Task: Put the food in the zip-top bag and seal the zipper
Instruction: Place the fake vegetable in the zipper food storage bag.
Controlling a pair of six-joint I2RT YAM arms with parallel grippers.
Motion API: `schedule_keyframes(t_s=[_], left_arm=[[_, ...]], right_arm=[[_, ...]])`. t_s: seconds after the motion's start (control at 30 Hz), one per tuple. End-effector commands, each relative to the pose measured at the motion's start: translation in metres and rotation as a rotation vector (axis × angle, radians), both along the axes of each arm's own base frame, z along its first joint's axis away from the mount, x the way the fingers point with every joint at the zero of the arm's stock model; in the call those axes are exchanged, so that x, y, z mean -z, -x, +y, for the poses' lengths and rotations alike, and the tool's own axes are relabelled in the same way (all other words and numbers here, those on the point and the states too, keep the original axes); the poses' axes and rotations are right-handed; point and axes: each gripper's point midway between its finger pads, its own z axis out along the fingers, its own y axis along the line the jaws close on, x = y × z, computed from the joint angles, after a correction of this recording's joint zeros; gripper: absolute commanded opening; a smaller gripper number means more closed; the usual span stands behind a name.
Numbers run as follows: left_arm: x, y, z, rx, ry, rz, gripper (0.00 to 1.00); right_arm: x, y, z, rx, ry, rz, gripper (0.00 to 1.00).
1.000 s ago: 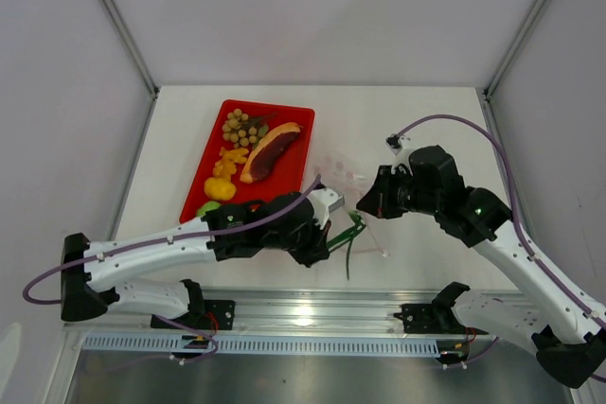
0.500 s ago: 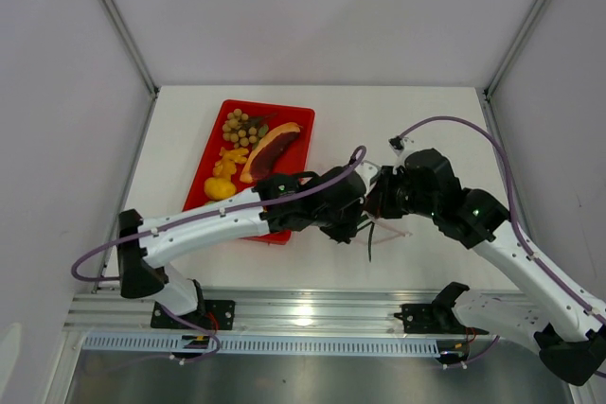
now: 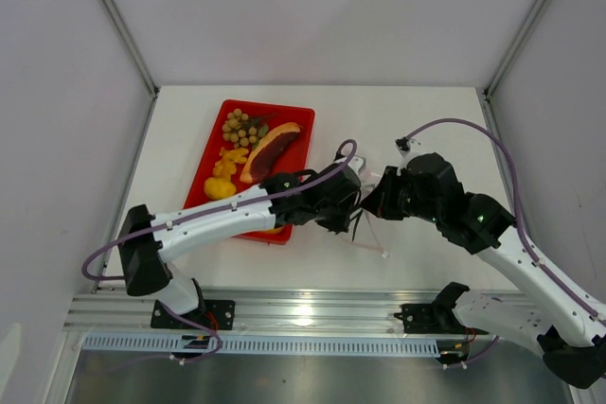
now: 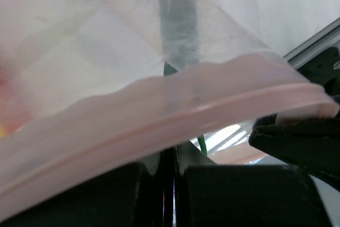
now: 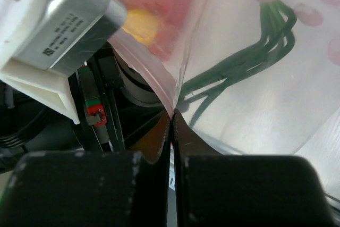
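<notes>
The clear zip-top bag [image 3: 372, 234] hangs between the two grippers at the table's centre. My right gripper [image 5: 171, 118] is shut on its pinkish zipper [image 4: 186, 104] edge and holds the mouth up. My left gripper [image 3: 356, 207] is shut on the green onion [image 5: 249, 59] at the bag's mouth. The onion's stalks show through the plastic, and one stem [image 4: 202, 144] shows by the left jaws. The other food lies in the red tray [image 3: 268, 106]: grape cluster [image 3: 241, 125], meat slice [image 3: 270, 150], orange bits [image 3: 230, 158] and yellow mango [image 3: 220, 188].
The left arm crosses the tray's front right corner. White walls with metal posts close in the table on three sides. A metal rail [image 3: 303, 309] runs along the near edge by the arm bases.
The left arm has swung right and away from the tray's front, carrying the green onion to the bag's mouth. The right gripper has kept its hold on the bag and barely shifted.
</notes>
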Motion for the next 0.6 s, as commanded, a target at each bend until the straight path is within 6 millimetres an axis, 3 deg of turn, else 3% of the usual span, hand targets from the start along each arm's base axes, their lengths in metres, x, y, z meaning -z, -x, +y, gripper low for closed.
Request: schedule_keyframes(t_s=[0.0,0.07,0.1,0.17,0.23,0.27,0.3,0.33,0.37,0.4,0.47,0.57], left_arm=[[-0.018,-0.01,-0.011,-0.085,0.184,-0.054,0.0],[-0.035,-0.005,-0.015,-0.085,0.285,-0.061,0.01],[-0.017,-0.002,-0.01,-0.087,0.272,-0.051,0.01],[-0.019,-0.003,-0.013,-0.117,0.321,-0.057,0.04],[-0.018,0.0,-0.013,-0.121,0.335,-0.057,0.24],[-0.022,0.0,-0.014,-0.111,0.347,-0.075,0.51],[-0.037,0.003,-0.014,-0.089,0.391,-0.106,0.59],[-0.031,0.011,-0.012,-0.063,0.394,-0.123,0.66],[-0.047,0.01,-0.016,-0.038,0.449,-0.177,0.81],[-0.066,0.014,-0.013,-0.018,0.504,-0.212,0.87],[-0.07,0.019,-0.007,0.014,0.524,-0.258,0.96],[-0.085,0.02,0.018,-0.008,0.552,-0.329,1.0]], right_arm=[[-0.01,-0.01,-0.008,0.1,-0.032,-0.03,0.0],[-0.01,-0.012,-0.011,0.132,-0.038,-0.03,0.0],[-0.009,-0.014,-0.014,0.163,-0.044,-0.027,0.0],[-0.01,-0.016,-0.015,0.194,-0.059,-0.017,0.0],[-0.01,-0.019,-0.015,0.222,-0.077,0.002,0.0],[-0.01,-0.02,-0.016,0.231,-0.083,0.009,0.0],[-0.008,-0.021,-0.016,0.238,-0.087,0.019,0.0],[-0.007,-0.023,-0.016,0.237,-0.101,0.034,0.0],[-0.004,-0.025,-0.017,0.238,-0.105,0.043,0.0],[-0.005,-0.028,-0.016,0.237,-0.123,0.043,0.0],[0.002,-0.031,-0.018,0.238,-0.152,0.073,0.0],[0.0,-0.039,-0.021,0.234,-0.183,0.076,0.0]])
